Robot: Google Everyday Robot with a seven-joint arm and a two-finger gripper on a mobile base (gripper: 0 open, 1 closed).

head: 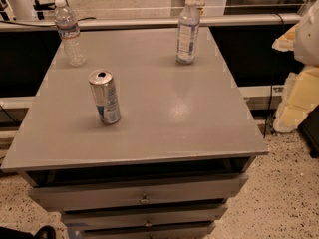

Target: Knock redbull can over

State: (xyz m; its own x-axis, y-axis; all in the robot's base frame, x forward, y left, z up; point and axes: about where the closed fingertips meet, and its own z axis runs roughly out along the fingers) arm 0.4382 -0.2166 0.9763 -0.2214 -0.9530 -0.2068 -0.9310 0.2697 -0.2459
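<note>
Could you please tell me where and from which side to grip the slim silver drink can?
Likely the mid-body of the slim silver-and-blue aluminium can, approached sideways from the grey table's front edge: it stands upright, both clear plastic bottles far behind. The gripper is in view at the right edge.

so there's a clear plastic water bottle with a white cap [70, 34] upright back-left on the grey metal table [174, 118], a second bottle [188, 31] back-right, drawers [139, 195] underneath

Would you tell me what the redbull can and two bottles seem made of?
The redbull can: likely aluminium, silvery sheen, pull-tab opening. The left bottle and right bottle: clear plastic, see-through walls, white caps. The gripper is in view at the right edge.
</note>
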